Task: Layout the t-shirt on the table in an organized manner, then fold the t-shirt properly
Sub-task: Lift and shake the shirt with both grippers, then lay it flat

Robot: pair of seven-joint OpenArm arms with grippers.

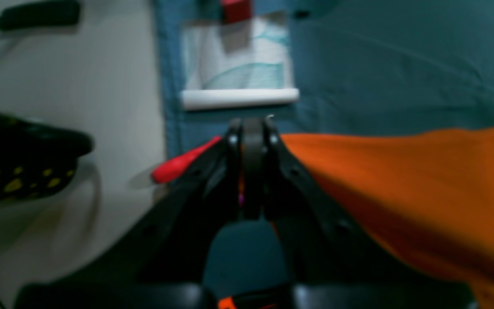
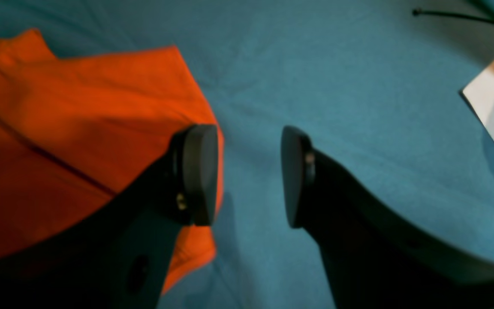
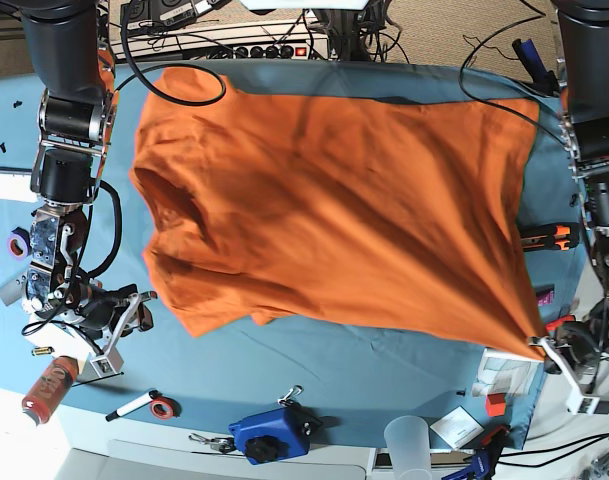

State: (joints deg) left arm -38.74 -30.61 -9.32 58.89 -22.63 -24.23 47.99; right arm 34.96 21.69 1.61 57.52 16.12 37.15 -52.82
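Overhead, the t-shirt lies spread across the middle of the table, its orange cloth wrinkled, with the collar end toward the base view's left and the hem toward its right. One lower corner of the fabric stretches down to the view's lower right, where the left claw pinches it, fingers pressed together on the cloth. The left wrist view is blurred, yet it shows the same thing: the left claw closed, with orange fabric running away from the closed tips to the right over the blue-teal cover. Beyond the tips lies a white roll, and a red-handled tool pokes out beside them.

At the base view's lower left, the right claw sits just off the shirt's sleeve edge. In the right wrist view, the right claw stands spread, with bare table cloth between its pads; nothing is held. The shirt's edge lies under and beside one finger.
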